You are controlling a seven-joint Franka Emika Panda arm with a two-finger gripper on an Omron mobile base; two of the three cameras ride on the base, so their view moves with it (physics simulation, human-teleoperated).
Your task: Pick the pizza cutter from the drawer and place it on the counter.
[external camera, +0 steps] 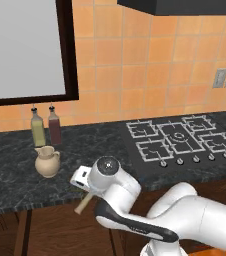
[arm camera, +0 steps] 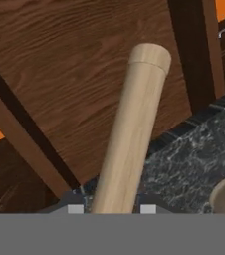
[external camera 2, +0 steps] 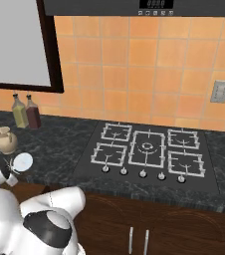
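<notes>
My gripper [arm camera: 112, 209] is shut on the pizza cutter, whose tan wooden handle [arm camera: 132, 129] runs up the middle of the hand view. In the left base view the gripper [external camera: 87, 192] hangs at the counter's [external camera: 15, 175] front edge, right of the beige jug, and the handle [external camera: 83, 203] pokes down and to the left below it. The right base view shows the cutter's pale round wheel [external camera 2: 23, 161] beside the arm, over the black veined counter [external camera 2: 59, 149]. Behind the handle lies the drawer [arm camera: 59, 74], brown wood floor with dark rails.
A beige jug [external camera: 47, 161] stands on the counter just left of the hand. Two bottles [external camera: 45, 126] stand by the tiled wall behind it. The black gas hob [external camera: 180, 140] is set into the counter to the right.
</notes>
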